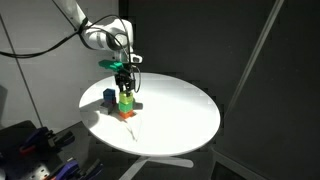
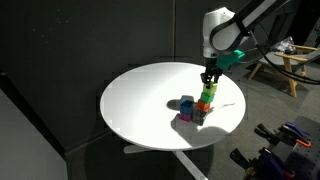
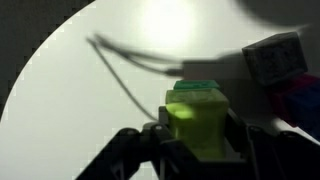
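White round table (image 1: 190,120) in a dark room. Above it the gripper (image 1: 125,84) has its fingers (image 3: 243,140) closed tight on a lime block (image 3: 196,115), which seems to top a short stack (image 2: 204,100). A blue block (image 1: 108,96) sits just left.

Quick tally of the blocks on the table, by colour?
Lime block: 1, in the pincer
Green block: 1
Orange block: 1
Blue block: 1
Pink block: 1
Grey block: 1
Total: 6 that I can make out
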